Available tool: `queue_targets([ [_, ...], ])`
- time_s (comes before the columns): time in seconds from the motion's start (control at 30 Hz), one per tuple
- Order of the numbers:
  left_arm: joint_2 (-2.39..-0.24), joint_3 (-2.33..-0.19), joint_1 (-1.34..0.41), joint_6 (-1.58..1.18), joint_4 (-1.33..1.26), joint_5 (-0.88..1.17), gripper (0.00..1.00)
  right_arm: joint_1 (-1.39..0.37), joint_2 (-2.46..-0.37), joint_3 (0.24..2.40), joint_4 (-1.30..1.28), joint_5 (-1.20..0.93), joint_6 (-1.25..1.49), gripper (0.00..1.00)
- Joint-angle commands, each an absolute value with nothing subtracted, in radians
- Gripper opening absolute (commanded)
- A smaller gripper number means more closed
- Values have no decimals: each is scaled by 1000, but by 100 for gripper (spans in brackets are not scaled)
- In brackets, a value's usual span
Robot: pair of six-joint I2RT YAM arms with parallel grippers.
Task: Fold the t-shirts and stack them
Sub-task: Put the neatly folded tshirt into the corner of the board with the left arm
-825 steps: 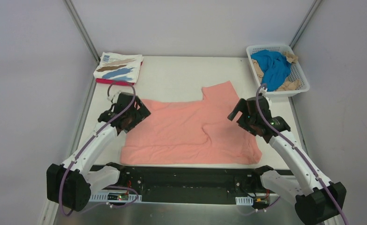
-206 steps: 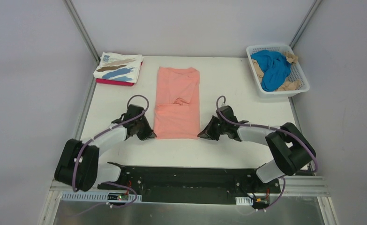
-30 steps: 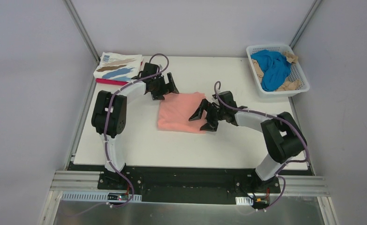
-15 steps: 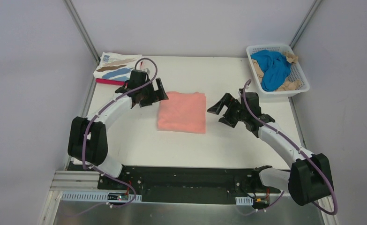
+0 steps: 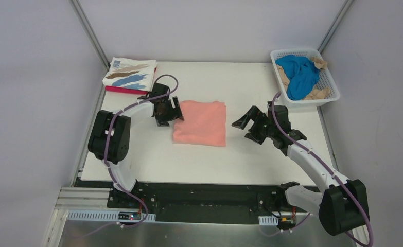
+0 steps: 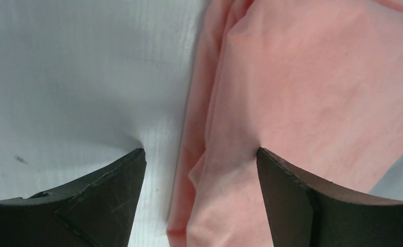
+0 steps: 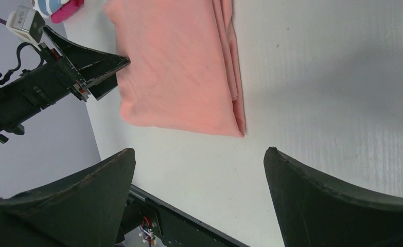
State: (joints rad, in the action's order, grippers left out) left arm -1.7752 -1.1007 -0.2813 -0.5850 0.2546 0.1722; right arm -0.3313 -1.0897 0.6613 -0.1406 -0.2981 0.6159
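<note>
The folded salmon-pink t-shirt (image 5: 200, 122) lies mid-tabletop (image 5: 240, 87) — the left claw (image 5: 175, 112) straddles its left edge, jaws apart, unclenched. The right claw (image 5: 241, 130) hovers released, spread wide, near its right side.

The white table (image 5: 240, 154) carries three things. A pink tee (image 5: 202, 122), folded to a flat rectangle, lies near the middle. At the far left corner a magenta tee (image 5: 123, 90) lies flat under a white tee (image 5: 131, 73). At the far right corner stands a basket (image 5: 306, 102).
</note>
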Motion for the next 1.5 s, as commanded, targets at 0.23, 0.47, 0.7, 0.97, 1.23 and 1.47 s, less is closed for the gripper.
queue_targets([
  [0.23,-1936,-1152,-381,-631,271,102,43,-320,-1099,670,-161,-280,590,100],
  [0.47,-2015,-1235,-437,-605,335,-86,0,-305,-1109,665,-172,-262,570,100],
  [0.7,-1967,-1353,-454,-434,389,-382,0,-290,-1119,672,-209,-208,520,100],
  [0.97,-2028,-1577,-440,-63,304,-634,0,-286,-1119,675,-242,-134,453,100],
  [1.23,-2155,-1839,-320,201,207,-596,0,-285,-1110,666,-233,-58,388,100],
  [1.47,-2258,-2038,-234,331,109,-549,0,-285,-1090,636,-184,-8,360,99],
])
